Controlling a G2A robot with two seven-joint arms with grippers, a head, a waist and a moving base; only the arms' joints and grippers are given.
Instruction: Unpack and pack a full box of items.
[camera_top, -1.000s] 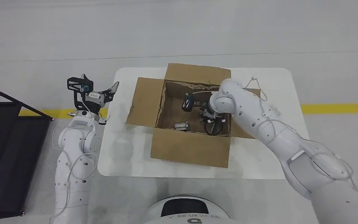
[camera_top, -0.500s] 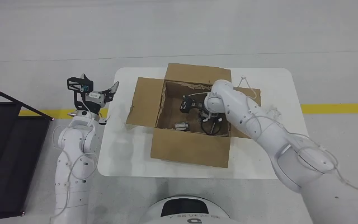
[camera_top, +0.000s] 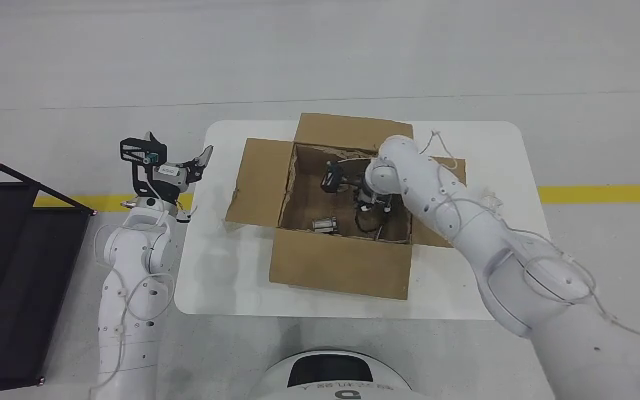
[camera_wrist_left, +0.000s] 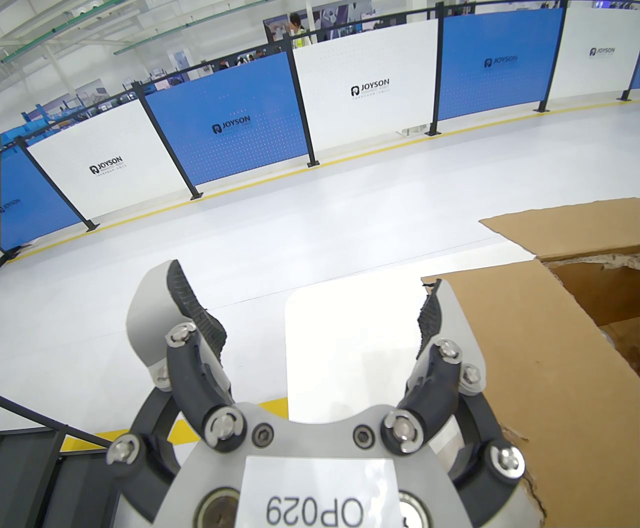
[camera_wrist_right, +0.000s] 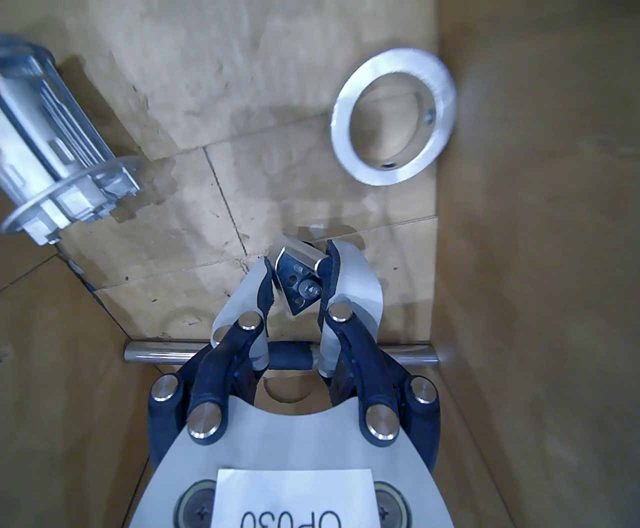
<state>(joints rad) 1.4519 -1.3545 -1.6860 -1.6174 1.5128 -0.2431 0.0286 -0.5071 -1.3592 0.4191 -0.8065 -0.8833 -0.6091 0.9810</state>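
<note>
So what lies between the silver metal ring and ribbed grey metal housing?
Right wrist view: bare brown cardboard box floor between silver metal ring and ribbed grey metal housing.

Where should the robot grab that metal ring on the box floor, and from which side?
Come from above and pinch the metal ring by its rim, jaws straddling it, on the side away from the box wall. It seems to lie flat, hole up, close to that wall.

The right pincer (camera_wrist_right: 299, 272) partly hides the steel rod (camera_wrist_right: 165, 351).
</note>
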